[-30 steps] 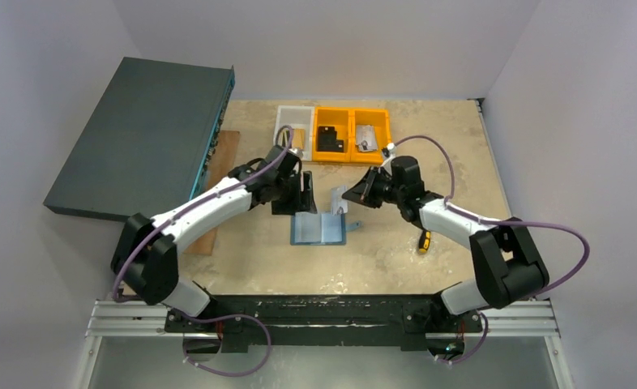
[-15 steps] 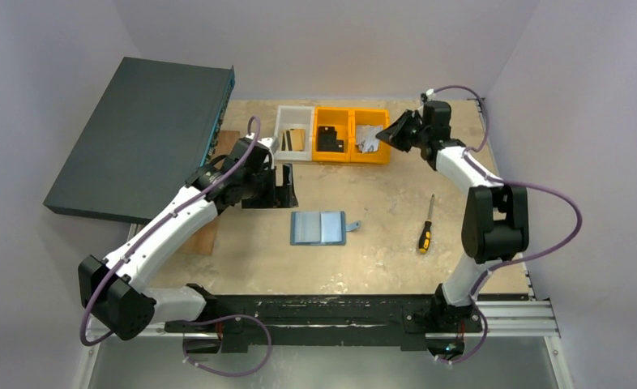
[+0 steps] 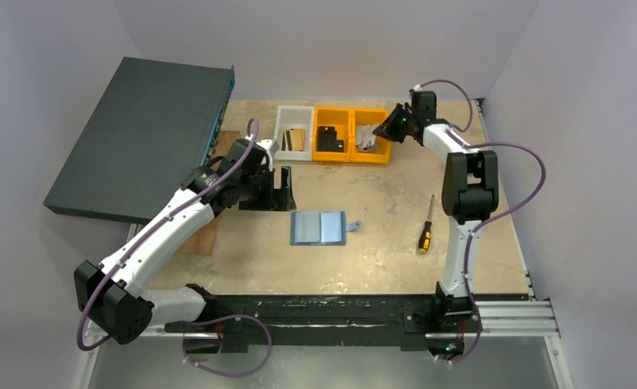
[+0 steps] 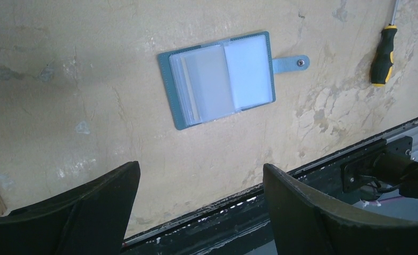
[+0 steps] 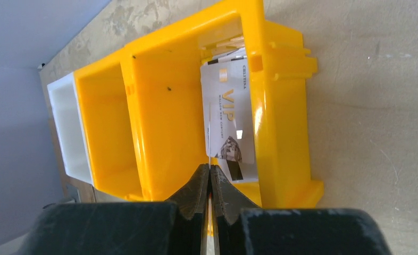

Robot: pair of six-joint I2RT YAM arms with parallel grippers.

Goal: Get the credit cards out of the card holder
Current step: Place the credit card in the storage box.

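Silvery-grey credit card (image 5: 229, 114): in yellow bin (image 5: 164, 106), just beyond tips of right claw (image 5: 210, 169), clenched shut. Teal card holder (image 4: 217, 79): spread open on table (image 4: 63, 106), ahead of left claw (image 4: 200, 166), released wide. Gold-tan credit card (image 3: 297, 139): in white bin (image 3: 281, 121), beyond left claw.

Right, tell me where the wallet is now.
In the top view the wallet lies open mid-table, just toward the arm bases from the left gripper, with the screwdriver to its right.
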